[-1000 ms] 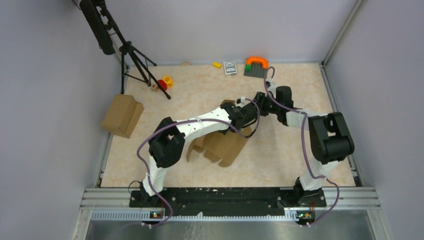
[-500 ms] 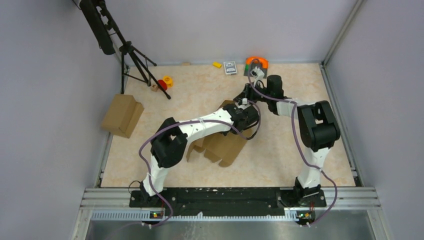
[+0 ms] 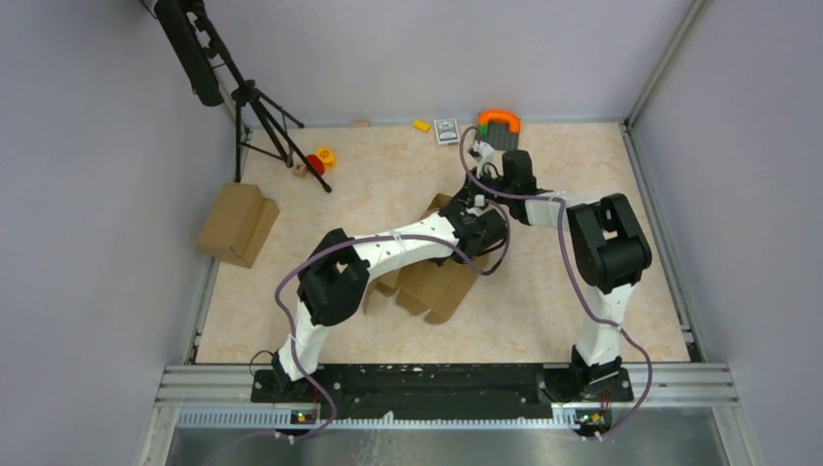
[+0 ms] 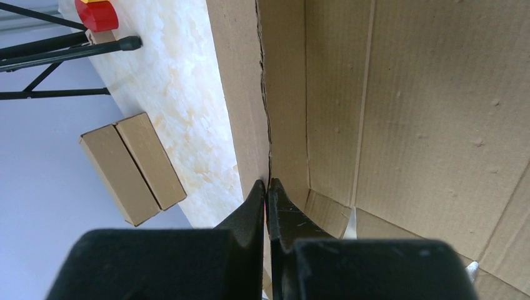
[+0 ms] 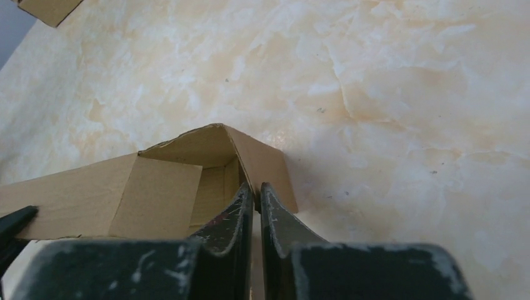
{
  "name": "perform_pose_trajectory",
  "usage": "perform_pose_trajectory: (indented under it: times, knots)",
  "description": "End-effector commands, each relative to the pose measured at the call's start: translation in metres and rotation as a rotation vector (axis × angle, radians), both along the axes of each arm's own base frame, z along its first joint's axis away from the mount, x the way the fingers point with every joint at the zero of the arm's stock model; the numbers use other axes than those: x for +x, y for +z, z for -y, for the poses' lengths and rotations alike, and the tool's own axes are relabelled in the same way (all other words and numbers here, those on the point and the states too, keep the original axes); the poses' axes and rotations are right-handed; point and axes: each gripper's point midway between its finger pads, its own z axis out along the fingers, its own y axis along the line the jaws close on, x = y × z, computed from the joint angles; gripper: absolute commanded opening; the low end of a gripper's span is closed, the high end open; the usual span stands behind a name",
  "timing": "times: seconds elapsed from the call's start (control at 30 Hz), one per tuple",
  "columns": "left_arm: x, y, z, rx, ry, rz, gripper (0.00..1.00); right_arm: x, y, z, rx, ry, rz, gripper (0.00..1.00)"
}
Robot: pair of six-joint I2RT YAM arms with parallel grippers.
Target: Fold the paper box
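The paper box point(image 3: 437, 286) is plain brown cardboard, half raised, lying mid-table and largely under my left forearm. Its inside walls point(image 4: 406, 112) fill the right half of the left wrist view. My left gripper point(image 4: 267, 185) is shut on the upright edge of one wall, and from above this left gripper point(image 3: 464, 212) sits at the box's far corner. In the right wrist view the paper box point(image 5: 156, 194) shows an open corner, and my right gripper point(image 5: 255, 189) is shut on the rim of the end flap there. From above, the right gripper point(image 3: 473, 194) is just behind the left one.
A bulkier stepped carton point(image 3: 236, 223) lies at the left table edge, also seen as a carton point(image 4: 131, 165) from the left wrist. A black tripod point(image 3: 262, 116), red and yellow toys point(image 3: 318, 160), a card deck point(image 3: 446, 130) and an orange arch on a grey plate point(image 3: 497, 126) line the back.
My right arm swung left from the table's right half toward the box's far corner, and its gripper went from open to shut on the flap. The left arm barely moved.
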Motion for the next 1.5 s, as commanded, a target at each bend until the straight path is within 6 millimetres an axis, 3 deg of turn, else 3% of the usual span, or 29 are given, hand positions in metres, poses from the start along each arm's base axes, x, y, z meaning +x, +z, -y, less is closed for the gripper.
perform_pose_trajectory:
  times: [0.0, 0.23, 0.5, 0.67, 0.83, 1.03, 1.17, 1.47]
  knots:
    - [-0.01, -0.014, 0.011, -0.048, 0.013, -0.063, 0.0, 0.013, 0.023, -0.004, -0.008, 0.008, 0.12, 0.0]
    - [-0.016, -0.011, 0.011, -0.081, 0.011, -0.092, 0.02, 0.006, 0.022, -0.001, -0.016, 0.026, 0.162, 0.0]
    - [-0.02, 0.017, 0.013, -0.233, 0.011, -0.14, 0.3, 0.001, 0.028, -0.001, -0.014, 0.042, 0.194, 0.0]
    - [-0.016, 0.053, 0.016, -0.449, 0.011, -0.189, 0.41, 0.001, 0.03, 0.001, -0.028, 0.052, 0.23, 0.0]
    - [0.004, 0.088, -0.005, -0.638, 0.052, -0.171, 0.5, 0.0, 0.03, 0.001, -0.029, 0.051, 0.236, 0.0]
    - [0.034, 0.109, -0.042, -0.725, 0.135, -0.062, 0.59, -0.001, 0.032, 0.001, -0.03, 0.053, 0.245, 0.0]
    - [0.043, 0.098, -0.041, -0.842, 0.164, -0.133, 0.64, -0.002, 0.033, 0.0, -0.034, 0.055, 0.25, 0.0]
    - [0.038, 0.054, -0.018, -0.908, 0.161, -0.27, 0.72, -0.004, 0.034, -0.002, -0.033, 0.062, 0.249, 0.0]
